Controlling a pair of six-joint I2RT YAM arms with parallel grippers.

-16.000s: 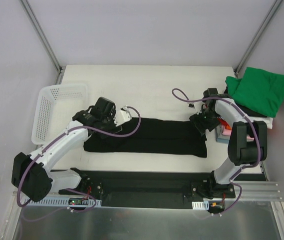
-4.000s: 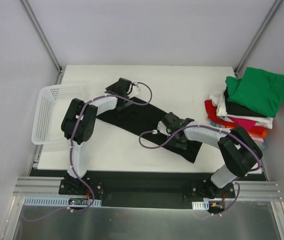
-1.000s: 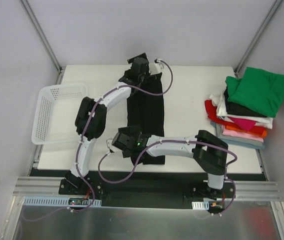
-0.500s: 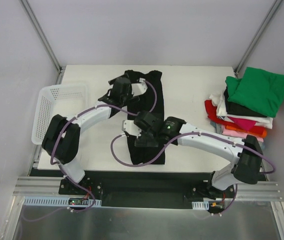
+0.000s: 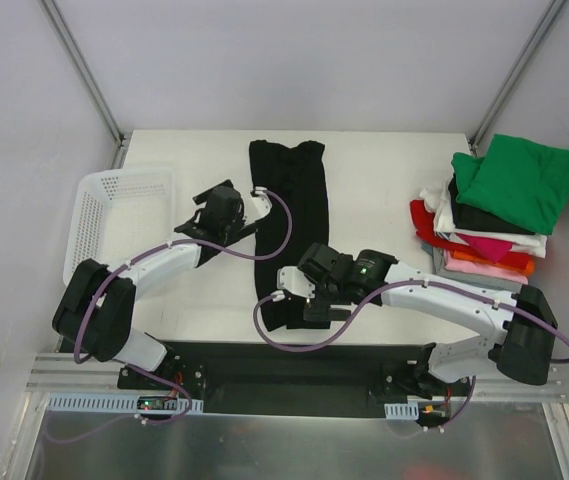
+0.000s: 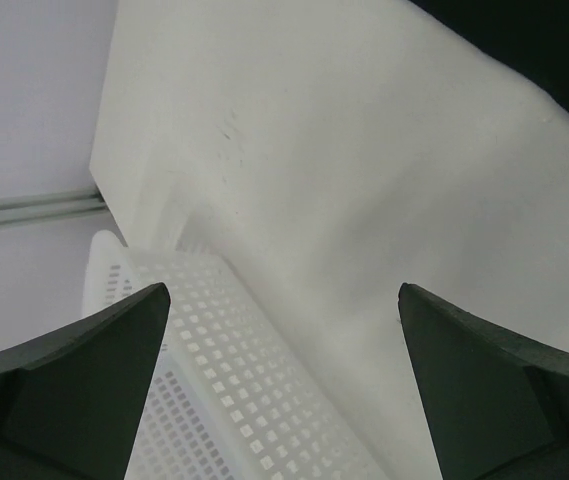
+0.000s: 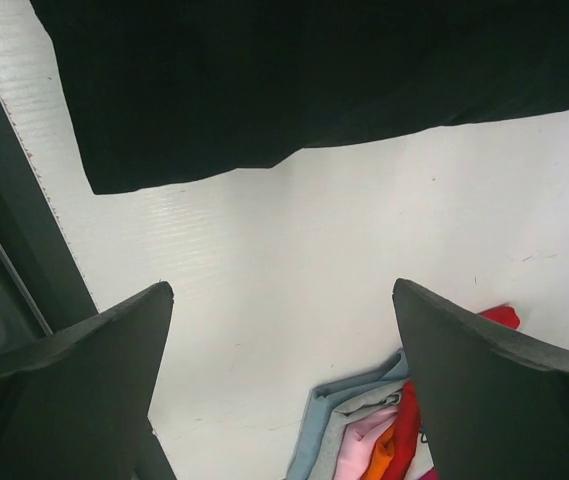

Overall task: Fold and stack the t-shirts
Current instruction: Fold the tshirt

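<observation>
Black shirt (image 5: pixel 294 215): lies as a long narrow strip on the worktop (image 5: pixel 384 180), running from the far edge toward the near edge, left of centre. Already folded lengthwise by the look of it; its near end is partly hidden under the right arm.
Stack (image 5: pixel 494 215): folded shirts piled at the right edge of the worktop, green on top, with black, white, red, pink and orange layers below. Well apart from the strip.
Basket (image 5: pixel 104 225): white mesh, at the left edge, not part of the fold.
Left fingers (image 6: pixel 284 390): spread wide, nothing between them. The wrist view shows bare worktop and the basket rim, with black cloth only in the top right corner. The gripper sits just left of the strip's middle.
Right fingers (image 7: pixel 284 380): spread wide, nothing held. The wrist view shows the strip's edge above them and a corner of the stack below. The gripper hangs over the strip's near end.
Step in hand (judgement): crosswise fold of the strip, near end carried up to the far end.
How to do it well: 
- Take the two near corners, one per arm, pinching all layers together so the lengthwise fold does not open.
- Left arm needs to come down to the near-left corner first; it is now at mid-length.
- Lift low, carry both corners in step, lay edge on edge.
Risk: uneven pull would skew the strip; a one-layer pinch would unfold it.
After: a further halving may be needed before it fits the stack.
</observation>
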